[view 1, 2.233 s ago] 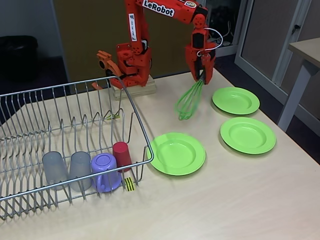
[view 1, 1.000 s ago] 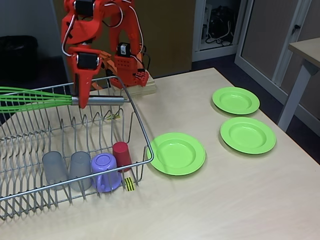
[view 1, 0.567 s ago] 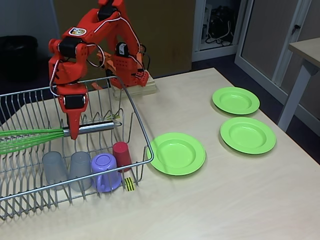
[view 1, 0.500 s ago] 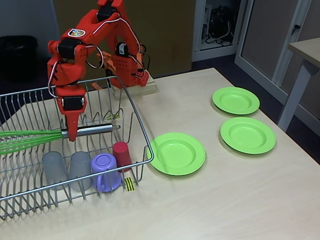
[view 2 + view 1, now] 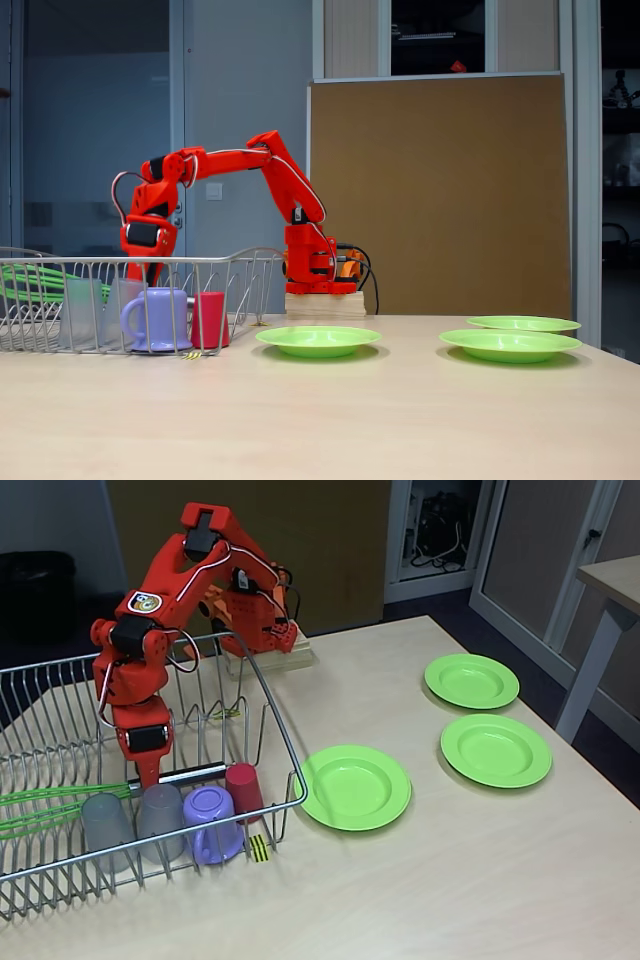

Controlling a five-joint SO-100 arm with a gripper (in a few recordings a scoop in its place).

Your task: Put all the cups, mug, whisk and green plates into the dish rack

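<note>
Three green plates are lying on the table: one [image 5: 355,786] just beside the dish rack [image 5: 60,875] and two more, one [image 5: 496,750] nearer the camera and one [image 5: 471,680] farther back, off to the right in the fixed view from above. Inside that single rack are sitting two grey cups [image 5: 105,827] [image 5: 160,815], one red cup [image 5: 241,787], one purple mug [image 5: 211,823] and one green whisk [image 5: 40,808]. That is making three cups, one mug, one whisk, three plates and one rack.
</note>
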